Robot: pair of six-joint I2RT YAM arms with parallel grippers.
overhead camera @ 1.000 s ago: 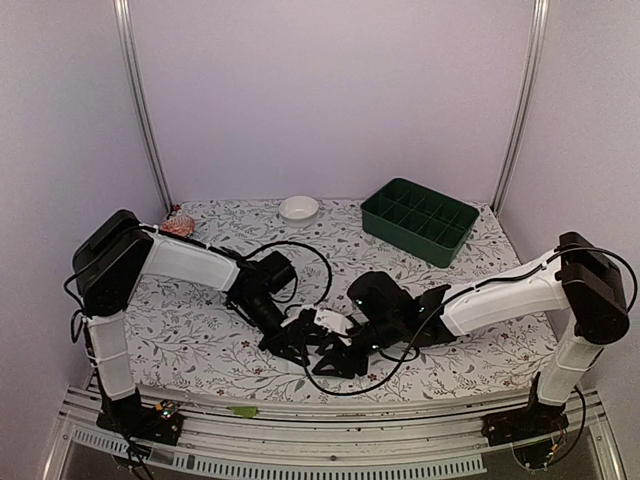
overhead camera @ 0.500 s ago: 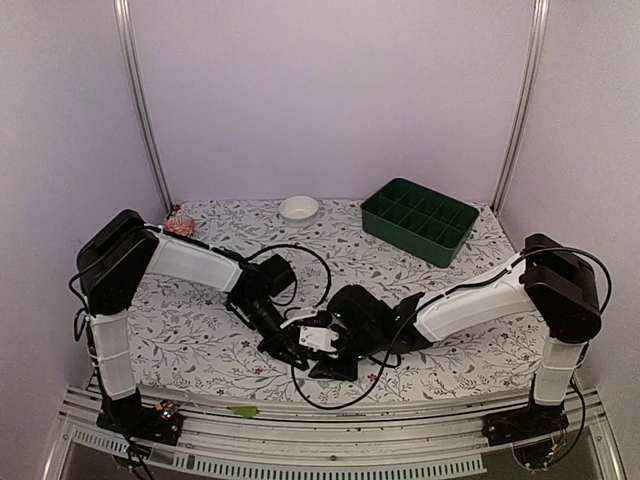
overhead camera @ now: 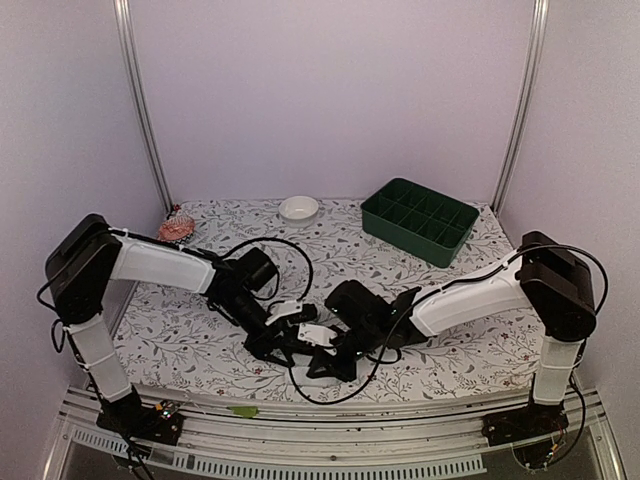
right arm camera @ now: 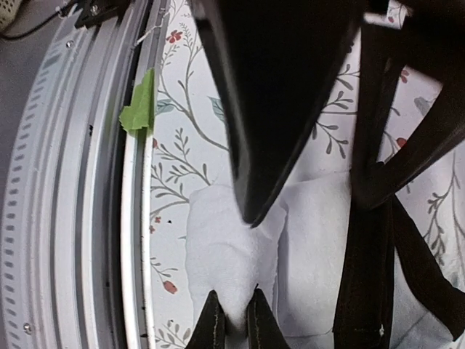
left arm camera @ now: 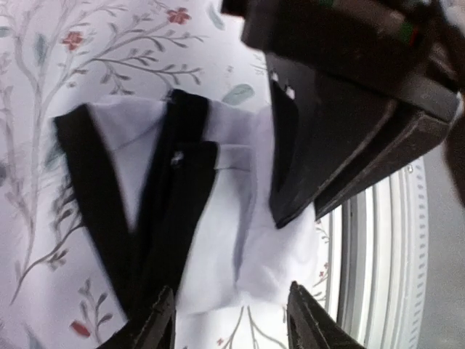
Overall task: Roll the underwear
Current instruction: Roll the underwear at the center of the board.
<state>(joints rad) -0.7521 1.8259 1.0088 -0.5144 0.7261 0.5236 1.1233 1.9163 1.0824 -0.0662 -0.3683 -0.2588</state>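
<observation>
Underwear (left arm camera: 225,240), left gripper (left arm camera: 229,323) opened, right gripper (right arm camera: 234,320) pinching

Underwear (right arm camera: 312,247) cut off at right-wrist view's bottom edge.

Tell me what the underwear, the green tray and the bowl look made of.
The underwear: soft matte white fabric with black bands; it creases and folds.
The green tray: probably moulded plastic, uniform colour, thin dividers.
The bowl: smooth white, ceramic or plastic; too small to tell.

Left arm (overhead camera: 160,262): reaching low toward centre; left gripper (left arm camera: 229,323) fingers parted. Right arm (overhead camera: 465,298): stretched low leftward; right gripper (right arm camera: 234,323) fingertips pinched on the underwear (right arm camera: 218,247).
</observation>
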